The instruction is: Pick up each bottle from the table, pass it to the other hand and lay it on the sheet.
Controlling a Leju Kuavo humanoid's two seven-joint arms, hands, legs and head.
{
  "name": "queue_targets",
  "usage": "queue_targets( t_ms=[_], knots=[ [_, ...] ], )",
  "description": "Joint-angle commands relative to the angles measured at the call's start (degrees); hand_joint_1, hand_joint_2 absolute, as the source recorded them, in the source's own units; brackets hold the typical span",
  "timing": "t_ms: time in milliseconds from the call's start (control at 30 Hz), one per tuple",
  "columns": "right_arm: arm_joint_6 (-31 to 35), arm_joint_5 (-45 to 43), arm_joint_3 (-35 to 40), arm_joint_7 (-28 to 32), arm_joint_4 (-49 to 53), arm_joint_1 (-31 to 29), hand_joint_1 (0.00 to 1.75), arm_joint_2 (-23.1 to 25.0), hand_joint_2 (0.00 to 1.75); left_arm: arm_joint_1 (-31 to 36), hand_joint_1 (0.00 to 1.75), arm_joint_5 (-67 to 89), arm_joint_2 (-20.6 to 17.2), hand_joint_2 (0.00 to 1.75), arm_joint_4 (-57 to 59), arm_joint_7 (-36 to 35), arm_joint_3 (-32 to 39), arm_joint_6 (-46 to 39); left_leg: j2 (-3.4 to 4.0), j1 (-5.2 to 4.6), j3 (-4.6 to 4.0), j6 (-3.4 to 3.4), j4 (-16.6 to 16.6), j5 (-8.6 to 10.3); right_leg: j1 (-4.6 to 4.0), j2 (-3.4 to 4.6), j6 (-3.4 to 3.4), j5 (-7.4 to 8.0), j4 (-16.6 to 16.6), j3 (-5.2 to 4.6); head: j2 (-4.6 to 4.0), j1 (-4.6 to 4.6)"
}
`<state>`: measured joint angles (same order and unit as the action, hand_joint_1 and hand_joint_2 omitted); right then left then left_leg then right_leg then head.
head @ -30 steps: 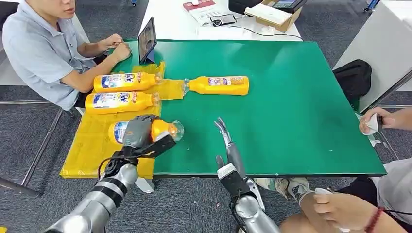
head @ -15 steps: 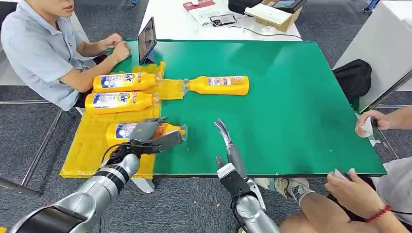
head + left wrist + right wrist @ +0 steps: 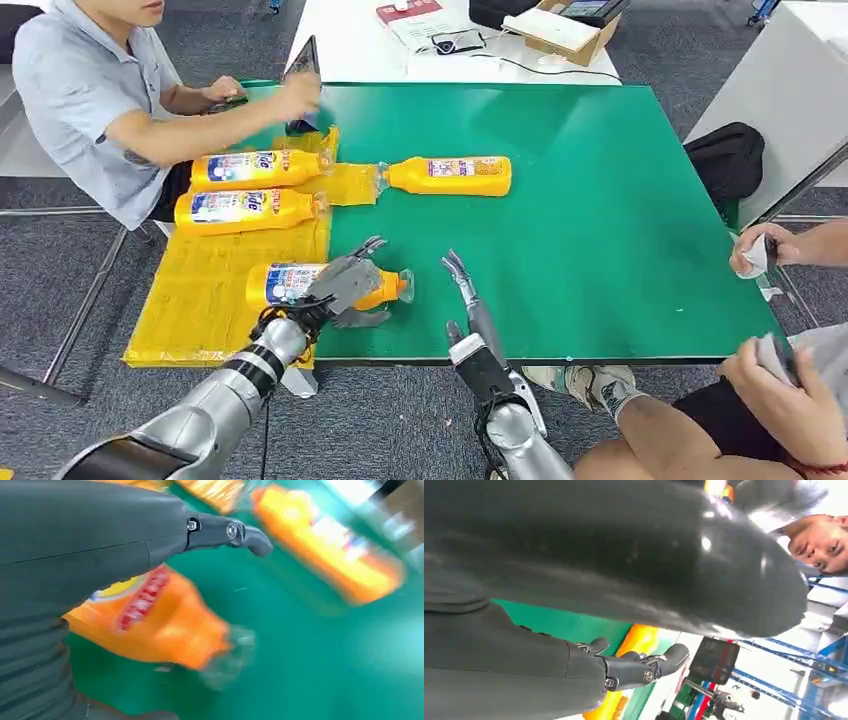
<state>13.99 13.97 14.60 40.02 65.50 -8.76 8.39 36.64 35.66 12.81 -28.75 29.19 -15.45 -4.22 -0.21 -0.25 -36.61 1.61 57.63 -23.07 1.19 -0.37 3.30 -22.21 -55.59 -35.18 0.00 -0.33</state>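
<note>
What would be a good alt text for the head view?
The robot's left hand, fingers spread, hovers over an orange bottle lying half on a yellow sheet on a green table. Two bottles lie on the sheet, another beside it.

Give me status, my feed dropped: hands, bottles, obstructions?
Left hand open, fingers over nearest bottle. Right hand open, empty. One bottle on green table, off the sheet. Nothing blocking.

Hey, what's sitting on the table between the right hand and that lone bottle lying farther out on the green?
Nothing: in the head view, only bare green table lies between the right hand and the lone bottle.
</note>
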Motion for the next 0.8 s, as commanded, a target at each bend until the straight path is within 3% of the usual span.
queue_targets(
  t_ms=[33, 167, 300, 333, 433, 533, 700, 800],
  knots=[
    [0.4, -0.5, -0.9, 0.0, -3.8, -1.8, 0.0, 0.3, 0.0, -1.4, 0.0, -3.0, 1.1, 1.75, -4.4, 2.0, 2.6, -0.4, 0.09, 0.07, 0.36, -0.1, 0.0, -0.22, -0.07, 0.1, -0.16, -0.17, 0.0, 0.35, 0.0, 0.0],
    [1.1, -0.7, -0.7, 0.0, -3.0, -1.3, 0.0, 0.1, 0.0, -2.6, 0.0, -5.0, 1.3, 1.75, -6.5, 3.5, 3.5, -1.7, 0.08, 0.07, 0.27, -0.1, 0.0, -0.15, -0.07, 0.09, -0.14, -0.1, 0.0, 0.26, 0.0, 0.02],
    [5.5, -2.1, 2.3, 0.0, 1.1, 0.0, 0.0, -0.8, 0.0, -10.8, 0.0, -23.3, 3.8, 1.75, -23.7, 9.0, 8.4, -5.4, 0.1, 0.05, 0.25, -0.09, 0.0, -0.18, -0.06, 0.11, -0.14, -0.13, 0.0, 0.23, 0.0, 0.0],
    [6.4, -2.2, 3.2, 0.0, 1.5, -0.1, 0.0, -1.1, 1.75, -12.5, 0.0, -28.7, 4.3, 1.75, -27.6, 9.8, 9.4, -4.6, 0.11, 0.04, 0.2, -0.07, 0.0, -0.17, -0.04, 0.11, -0.12, -0.12, 0.0, 0.17, 0.0, 0.0],
    [11.1, -1.2, 6.7, 0.0, 2.9, -0.1, 0.0, -3.3, 1.75, -16.5, 0.0, -45.5, 3.5, 1.75, -37.5, 6.7, 8.5, -3.2, 0.14, 0.03, 0.15, -0.07, 0.0, -0.16, -0.04, 0.14, -0.1, -0.1, 0.0, 0.11, 0.0, 0.0],
    [16.0, 6.1, 7.4, 0.0, 1.1, -0.2, 0.0, -7.1, 1.75, -21.6, 0.0, -56.4, 2.1, 1.75, -46.1, 5.6, 8.8, -1.7, 0.18, 0.05, 0.19, -0.07, 0.0, -0.15, -0.05, 0.18, -0.1, -0.08, 0.0, 0.14, 0.0, 0.0],
    [17.9, 23.5, 2.6, -5.9, 0.5, -1.2, 0.0, -13.3, 1.75, -32.4, 0.0, -55.1, 0.3, 1.75, -60.8, 8.5, 8.7, -6.5, 0.26, 0.02, 0.36, -0.07, 0.0, -0.25, -0.02, 0.27, -0.11, -0.14, 0.1, 0.29, 0.0, 0.02],
    [14.5, 30.5, 0.6, -11.8, -2.4, -4.6, 0.0, -16.2, 1.75, -35.8, 0.0, -51.8, 0.0, 1.75, -65.7, 9.0, 8.1, -11.2, 0.23, -0.01, 0.26, -0.07, 0.0, -0.26, 0.0, 0.23, -0.11, -0.15, 0.0, 0.2, 0.0, 0.02]
  ],
)
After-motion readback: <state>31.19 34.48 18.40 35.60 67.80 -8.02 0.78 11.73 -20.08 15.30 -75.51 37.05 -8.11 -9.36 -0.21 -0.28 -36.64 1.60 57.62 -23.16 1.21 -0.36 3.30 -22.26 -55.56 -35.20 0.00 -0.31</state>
